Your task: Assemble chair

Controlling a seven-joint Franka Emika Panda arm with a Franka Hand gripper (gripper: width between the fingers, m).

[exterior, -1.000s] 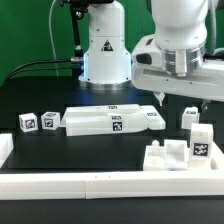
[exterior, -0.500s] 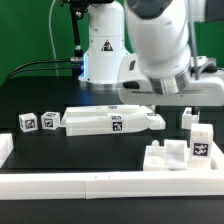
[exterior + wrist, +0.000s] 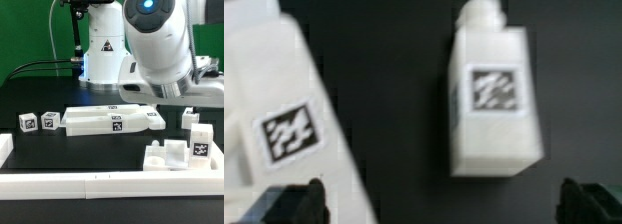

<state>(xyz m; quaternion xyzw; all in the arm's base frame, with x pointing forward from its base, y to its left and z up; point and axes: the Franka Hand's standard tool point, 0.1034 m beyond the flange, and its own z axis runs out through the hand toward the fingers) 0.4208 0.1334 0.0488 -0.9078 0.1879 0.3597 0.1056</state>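
Observation:
The chair lies as loose white tagged pieces on the black table. A long flat slab (image 3: 110,120) is in the middle, with two small cubes (image 3: 37,122) to the exterior view's left. A short post (image 3: 190,117), a tagged block (image 3: 201,143) and a notched block (image 3: 168,157) are to the right. The arm's bulky hand (image 3: 160,75) hangs over the slab's right end, its fingers hidden there. In the wrist view my gripper (image 3: 445,205) is open over bare table. Below it are a narrow tagged piece (image 3: 494,100) with a peg end and a wider tagged piece (image 3: 278,110).
A long plain white rail (image 3: 100,186) runs along the table's front edge and turns up at the left corner (image 3: 5,148). The robot's white base (image 3: 104,52) stands at the back, with cables and a green backdrop behind it.
The arm has swung toward the exterior view's left and nearer the camera and now fills more of the picture. The jaws stay open. No piece has moved.

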